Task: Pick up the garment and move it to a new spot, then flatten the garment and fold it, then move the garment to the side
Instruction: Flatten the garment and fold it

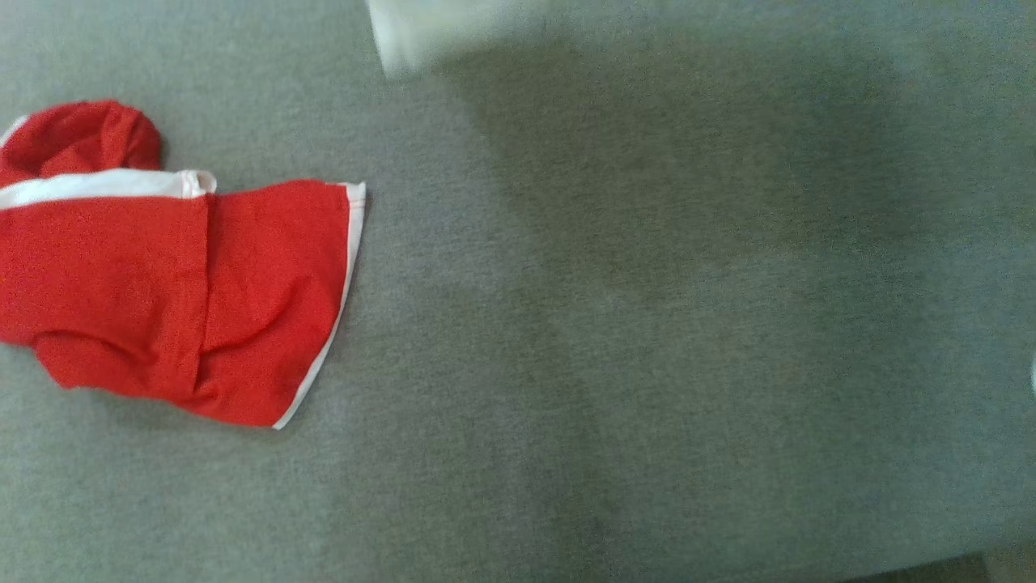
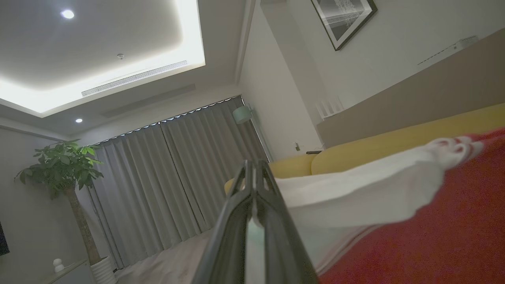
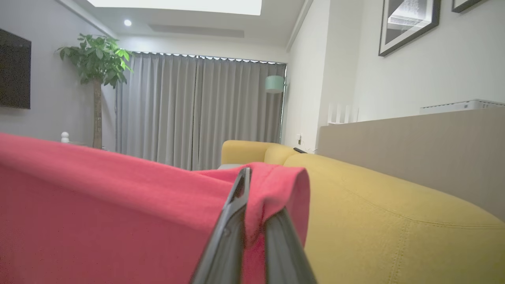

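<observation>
Red garment [image 3: 118,205] pinched between right fingers [image 3: 230,228], left fingers [image 2: 236,225] pressed together beside it, possibly nipping it

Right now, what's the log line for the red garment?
garment: held up in the air | right hand: shut on garment | left hand: shut, beside white trim

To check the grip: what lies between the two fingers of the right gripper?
A fold of the red garment lies there, pinched by the right gripper; the right wrist view shows it.
</observation>
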Motion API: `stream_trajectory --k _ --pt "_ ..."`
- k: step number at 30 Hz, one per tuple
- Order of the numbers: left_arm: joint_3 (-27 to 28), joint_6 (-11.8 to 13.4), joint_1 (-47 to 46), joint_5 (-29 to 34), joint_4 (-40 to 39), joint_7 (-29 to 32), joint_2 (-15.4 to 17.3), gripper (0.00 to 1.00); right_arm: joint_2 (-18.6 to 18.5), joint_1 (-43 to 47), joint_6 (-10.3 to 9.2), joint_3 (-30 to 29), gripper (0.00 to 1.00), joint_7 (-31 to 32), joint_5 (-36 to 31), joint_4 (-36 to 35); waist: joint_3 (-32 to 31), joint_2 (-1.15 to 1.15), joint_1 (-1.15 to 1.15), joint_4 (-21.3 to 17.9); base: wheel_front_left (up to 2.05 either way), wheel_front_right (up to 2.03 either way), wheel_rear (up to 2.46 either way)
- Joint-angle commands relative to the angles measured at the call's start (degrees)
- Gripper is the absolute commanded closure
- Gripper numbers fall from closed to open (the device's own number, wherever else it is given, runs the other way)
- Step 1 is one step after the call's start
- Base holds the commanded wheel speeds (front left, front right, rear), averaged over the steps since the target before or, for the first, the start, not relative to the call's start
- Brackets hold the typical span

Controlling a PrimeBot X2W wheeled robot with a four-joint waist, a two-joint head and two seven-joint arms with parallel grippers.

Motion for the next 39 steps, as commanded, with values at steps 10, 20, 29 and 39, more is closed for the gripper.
stream_trajectory --k 10,20,29,39 --pt "-2.3 -0.5 -4.4 1.1 15.6 -9.8 -3.5 1.0 -1.5 -3.6 -0.04 7.1 1.0 -11.7 -1.3 20.5 0.9 0.0 -0.04 3.5 0.0 0.0 0.0" --pt "-13.8 -4.2 16.1 -1.0 20.9 -3.3 -5.8 1.0 -6.1 10.0 -0.04 16.9 1.0 -6.8 5.0 34.1 -3.9 0.0 -0.04 5.5 0.0 0.0 0.0" --pt "-29.2 -4.2 30.2 -16.9 4.4 7.4 1.0 1.0 -13.7 19.8 -0.04 28.5 1.0 2.0 13.0 33.1 -8.7 0.0 -0.04 5.6 0.0 0.0 0.0" --pt "-38.1 -4.2 39.8 -30.0 -24.7 22.0 15.6 1.0 -22.0 29.5 -0.04 38.4 1.0 12.6 26.4 23.1 -14.1 0.0 -0.04 5.1 0.0 0.0 0.0"
